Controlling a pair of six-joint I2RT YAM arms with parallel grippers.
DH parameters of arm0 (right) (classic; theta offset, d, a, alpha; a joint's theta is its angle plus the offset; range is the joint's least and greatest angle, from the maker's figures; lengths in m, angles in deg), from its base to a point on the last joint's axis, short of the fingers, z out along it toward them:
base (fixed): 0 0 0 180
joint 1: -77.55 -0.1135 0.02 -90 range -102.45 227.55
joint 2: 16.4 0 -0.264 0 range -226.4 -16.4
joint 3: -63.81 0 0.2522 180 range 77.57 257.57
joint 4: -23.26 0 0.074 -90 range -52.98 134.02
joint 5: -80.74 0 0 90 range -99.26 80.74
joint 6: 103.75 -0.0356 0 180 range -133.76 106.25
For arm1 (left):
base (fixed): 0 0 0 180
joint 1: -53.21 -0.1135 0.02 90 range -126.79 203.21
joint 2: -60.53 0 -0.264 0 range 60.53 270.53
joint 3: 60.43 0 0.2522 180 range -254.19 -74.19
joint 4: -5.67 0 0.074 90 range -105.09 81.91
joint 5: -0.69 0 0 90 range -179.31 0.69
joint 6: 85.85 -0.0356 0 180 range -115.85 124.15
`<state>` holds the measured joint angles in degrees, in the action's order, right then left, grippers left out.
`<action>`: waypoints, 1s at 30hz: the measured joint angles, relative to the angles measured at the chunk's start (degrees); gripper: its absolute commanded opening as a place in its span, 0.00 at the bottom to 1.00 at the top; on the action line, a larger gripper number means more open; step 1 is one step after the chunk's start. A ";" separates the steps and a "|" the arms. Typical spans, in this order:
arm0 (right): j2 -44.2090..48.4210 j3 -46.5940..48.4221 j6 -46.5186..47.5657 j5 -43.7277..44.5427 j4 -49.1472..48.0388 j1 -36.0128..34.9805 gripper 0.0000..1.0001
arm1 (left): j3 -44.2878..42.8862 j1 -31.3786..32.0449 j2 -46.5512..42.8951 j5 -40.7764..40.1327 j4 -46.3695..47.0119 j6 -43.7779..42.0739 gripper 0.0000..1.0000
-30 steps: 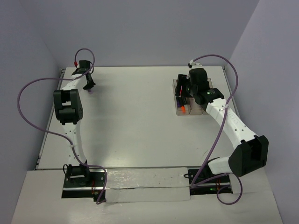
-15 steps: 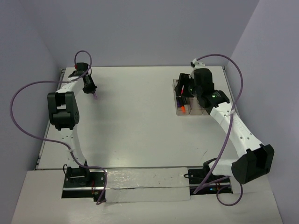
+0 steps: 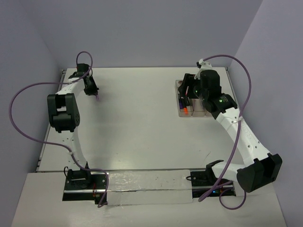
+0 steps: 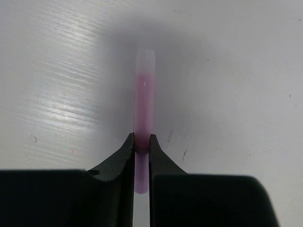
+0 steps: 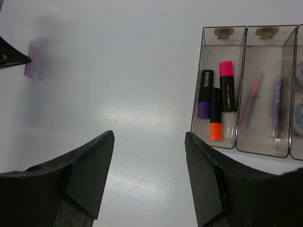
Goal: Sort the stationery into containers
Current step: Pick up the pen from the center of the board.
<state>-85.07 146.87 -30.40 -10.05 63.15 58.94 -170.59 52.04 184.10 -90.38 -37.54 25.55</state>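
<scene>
My left gripper [image 4: 141, 139] is shut on a slim pink block [image 4: 144, 94] with a pale far end, held a little above the table at the far left [image 3: 97, 98]. The same block [image 5: 31, 65] shows at the top left of the right wrist view. My right gripper [image 5: 149, 137] hangs open and empty over the table, just left of the containers [image 5: 241, 35]. The first bin holds highlighters with purple [image 5: 204, 109], orange [image 5: 216, 130] and pink [image 5: 226, 68] ends. The second holds two thin sticks [image 5: 251, 99]. Round bluish pots [image 5: 299, 113] peek in at the third bin.
The containers [image 3: 179, 85] stand at the far right of the white table, partly under my right wrist [image 3: 208, 82]. Walls close in behind and at both sides. Purple cables loop off both arms.
The left elbow has swung left while its gripper stayed near the far left with the pink block. The right arm's elbow dropped toward the lower right, its wrist drifting slightly right over the bins.
</scene>
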 measured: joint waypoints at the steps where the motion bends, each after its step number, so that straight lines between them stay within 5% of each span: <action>1: 0.00 0.00 -0.02 -0.27 0.02 0.00 0.68 | 0.00 0.02 -0.05 0.40 0.06 -0.13 0.00; 14: -4.58 0.31 -6.78 -9.69 -4.98 -3.45 0.67 | 4.45 0.43 -12.05 12.69 -0.31 -1.13 0.00; 21: -17.73 4.91 -21.94 -23.03 -18.68 -7.72 0.67 | 6.96 3.15 -20.08 18.37 -1.92 -2.51 0.00; 30: -38.34 22.32 -39.71 -25.25 -32.48 -16.21 0.75 | 11.70 4.13 -29.52 20.85 -3.39 -4.58 0.00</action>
<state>-123.41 169.19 -70.11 -35.30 30.67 42.73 -158.89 56.17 154.58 -69.53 -40.93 20.98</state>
